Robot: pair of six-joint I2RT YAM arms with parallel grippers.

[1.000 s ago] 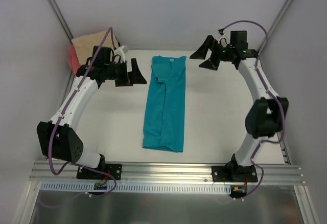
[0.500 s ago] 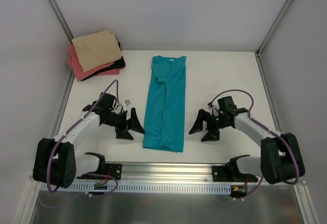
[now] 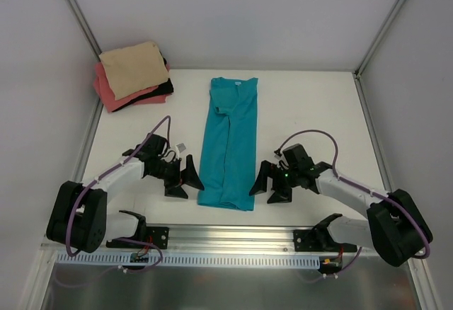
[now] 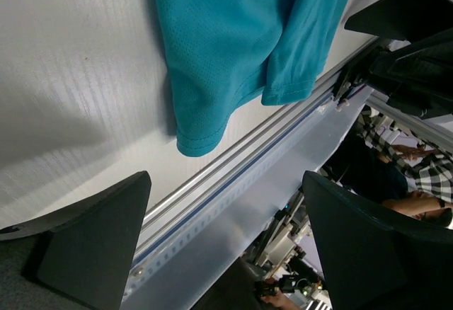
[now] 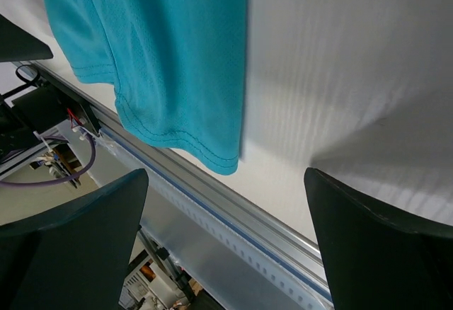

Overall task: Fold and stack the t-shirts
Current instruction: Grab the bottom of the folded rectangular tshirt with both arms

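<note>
A teal short-sleeved cotton t-shirt (image 3: 230, 144) lies flat in the middle of the white counter (image 3: 311, 112). It is folded lengthwise into a long narrow strip, with its collar at the far end and its hem towards the arm bases. In the far-left corner a folded tan-beige t-shirt (image 3: 131, 69) sits on top of a coral-pink t-shirt (image 3: 115, 98), with a bit of black cloth (image 3: 164, 88) showing at the pile's right edge. The left claw (image 3: 185, 181) is low over the counter just beside the teal strip's near left edge, its fingers (image 4: 92, 246) spread wide with nothing between them. The right claw (image 3: 270, 189) mirrors it just off the near right corner, also spread wide and holding nothing. Both wrist views show the teal hem (image 5: 156, 48) lying ahead of the open fingers (image 5: 375, 246), apart from them, with bare counter between.
</note>
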